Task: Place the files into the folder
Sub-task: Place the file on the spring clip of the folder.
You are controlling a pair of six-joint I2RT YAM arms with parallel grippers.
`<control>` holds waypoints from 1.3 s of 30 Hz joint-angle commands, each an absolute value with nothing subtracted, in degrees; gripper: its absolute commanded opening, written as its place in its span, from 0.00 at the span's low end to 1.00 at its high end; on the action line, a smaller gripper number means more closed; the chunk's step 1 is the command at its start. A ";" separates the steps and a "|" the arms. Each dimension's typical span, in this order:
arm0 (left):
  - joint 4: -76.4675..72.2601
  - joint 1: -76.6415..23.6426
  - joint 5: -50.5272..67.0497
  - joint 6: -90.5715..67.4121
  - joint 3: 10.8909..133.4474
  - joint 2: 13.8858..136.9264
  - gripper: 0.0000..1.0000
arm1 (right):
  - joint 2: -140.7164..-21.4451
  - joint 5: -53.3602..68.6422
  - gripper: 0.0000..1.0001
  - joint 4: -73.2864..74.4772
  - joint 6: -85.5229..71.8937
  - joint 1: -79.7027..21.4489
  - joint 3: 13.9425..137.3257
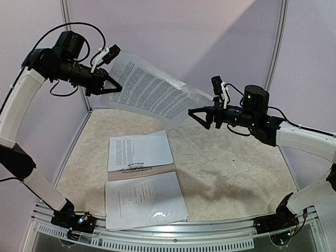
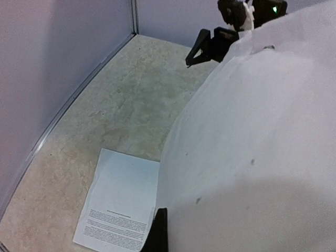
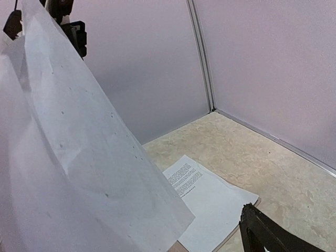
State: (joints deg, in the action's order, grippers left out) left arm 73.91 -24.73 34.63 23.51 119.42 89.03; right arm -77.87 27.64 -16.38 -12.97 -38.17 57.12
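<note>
Up at the left, the left tool [image 1: 112, 84] is clenched on a corner of a printed sheet [image 1: 149, 90] hanging in the air, under it the open folder [image 1: 157, 171] lies on the counter [image 1: 236, 168] carrying two more files [image 1: 139, 149], and the right tool [image 1: 198, 116] stands released beside the sheet's low right corner.

Raised sheet [image 1: 149, 89]: thin matt white paper, printed in black; a plain back with small specks is shown in the wrist views. Lower sheet [image 1: 144, 197]: enclosed in a clear glossy plastic sleeve, on which glare is caught. Upper sheet [image 1: 140, 149]: matt-looking paper. Folder [image 1: 142, 175]: matt taupe cover, fitted with a bright metal clip [image 1: 135, 167]. Table [image 1: 236, 168]: mottled beige, rough-looking. Walls [image 1: 184, 31]: smooth, matt, framed by metal posts [image 1: 279, 37].
</note>
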 commanded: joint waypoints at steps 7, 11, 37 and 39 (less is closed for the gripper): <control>64.00 -19.17 48.20 8.52 112.95 86.25 0.00 | -81.54 32.21 0.64 -24.81 -18.15 -37.94 60.17; 63.26 -18.95 50.50 7.78 111.96 86.07 0.00 | -83.14 32.55 0.42 -25.95 -19.43 -37.90 62.20; 47.34 -4.43 40.91 7.18 75.98 86.12 0.00 | -120.59 37.46 0.00 -0.09 -34.08 -37.96 94.92; 44.22 -3.87 40.84 6.27 72.73 87.23 0.00 | -123.53 38.05 0.05 -1.08 -36.33 -37.87 95.88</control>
